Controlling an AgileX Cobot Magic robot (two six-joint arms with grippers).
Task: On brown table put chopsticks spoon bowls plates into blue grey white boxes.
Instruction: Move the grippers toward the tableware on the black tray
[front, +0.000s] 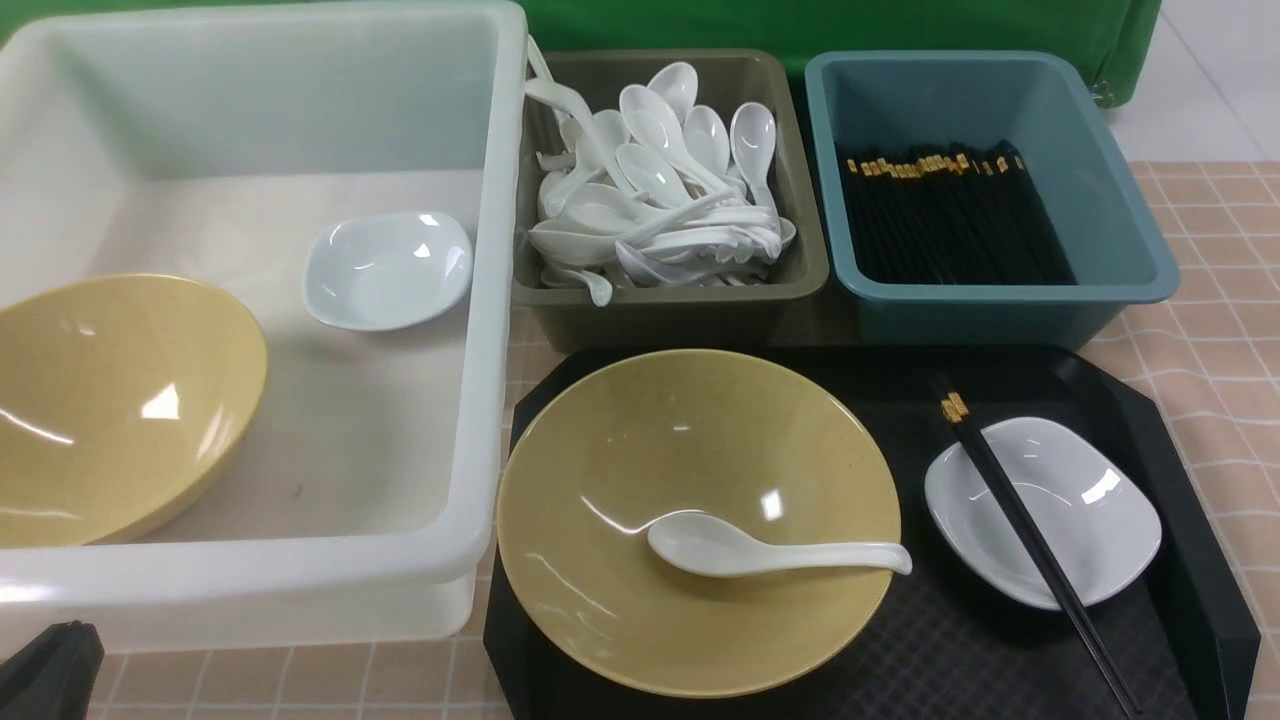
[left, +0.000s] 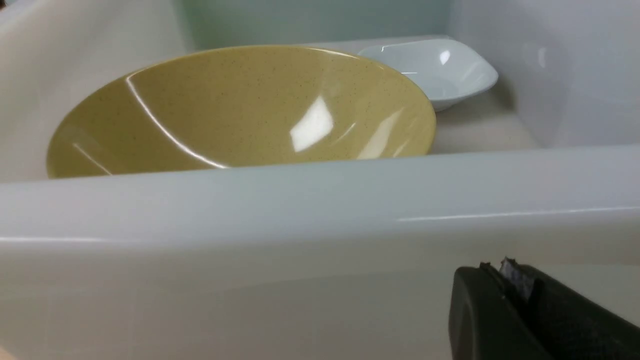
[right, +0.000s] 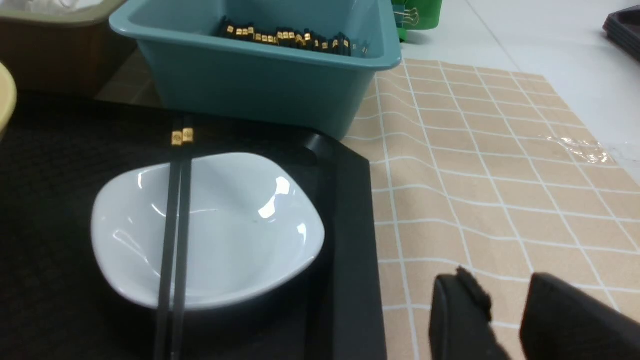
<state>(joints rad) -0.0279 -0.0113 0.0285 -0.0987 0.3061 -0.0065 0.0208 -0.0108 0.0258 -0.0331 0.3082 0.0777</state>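
Observation:
On the black tray (front: 1190, 540) a yellow bowl (front: 700, 450) holds a white spoon (front: 770, 552). Beside it a pair of black chopsticks (front: 1030, 540) lies across a white plate (front: 1085, 505). The white box (front: 490, 300) contains another bowl (front: 110, 410) and plate (front: 388, 270). The grey box (front: 680, 315) holds several spoons, and the blue box (front: 1130, 240) several chopsticks. My left gripper (left: 500, 267) is shut and empty, low outside the white box's near wall (left: 300, 225). My right gripper (right: 500, 277) is open and empty over the brown table (right: 500, 175), right of the plate (right: 235, 225) and chopsticks (right: 175, 225).
The tray's raised rim (right: 352, 225) stands between my right gripper and the plate. The blue box (right: 260, 80) sits just behind the tray. A green cloth (front: 830, 25) hangs behind the boxes, and pale floor lies beyond the table's right edge.

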